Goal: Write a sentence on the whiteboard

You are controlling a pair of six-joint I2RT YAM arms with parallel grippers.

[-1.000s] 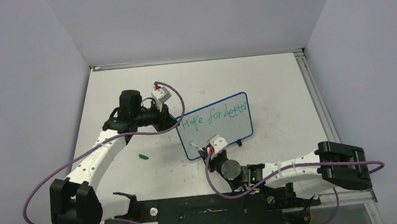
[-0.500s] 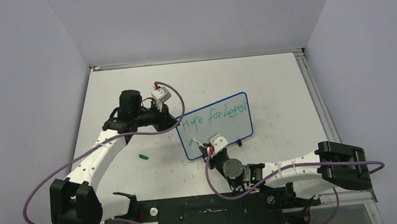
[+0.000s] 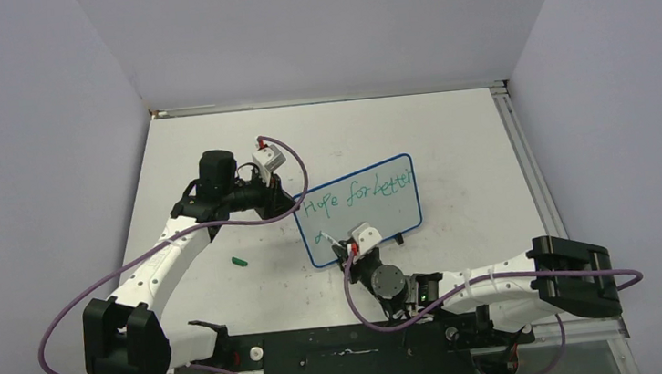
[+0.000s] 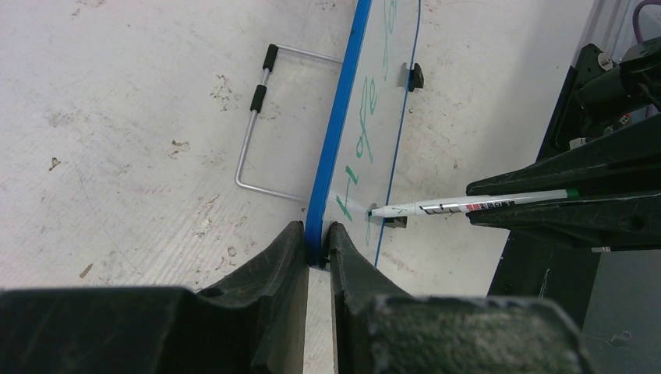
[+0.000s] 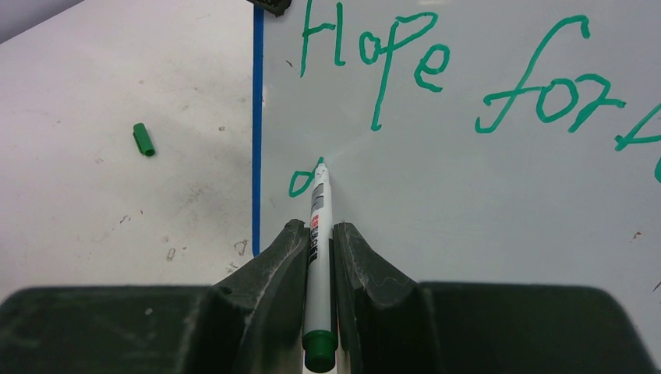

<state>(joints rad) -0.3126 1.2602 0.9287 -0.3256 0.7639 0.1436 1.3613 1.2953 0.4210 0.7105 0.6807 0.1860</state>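
Observation:
The whiteboard (image 3: pixel 376 215), white with a thin blue frame, stands mid-table. The sentence (image 3: pixel 360 195) in green reads "Hope for better", with one fresh stroke below "Hope" (image 5: pixel 300 181). My left gripper (image 4: pixel 316 243) is shut on the whiteboard's blue left edge (image 4: pixel 331 148); it shows in the top view (image 3: pixel 285 208). My right gripper (image 5: pixel 318 232) is shut on a white marker (image 5: pixel 318 234) with a green end, its tip touching the board at the fresh stroke. The marker also shows in the left wrist view (image 4: pixel 468 206). In the top view the right gripper (image 3: pixel 348 246) is at the board's lower left.
A green marker cap (image 3: pixel 240 262) lies on the table left of the board, also in the right wrist view (image 5: pixel 143 139). The board's wire stand (image 4: pixel 261 125) rests on the table behind it. Walls enclose the table on three sides.
The right gripper has shifted slightly right along the board's second line, and a short green stroke has appeared under "Hope". The left arm has not moved.

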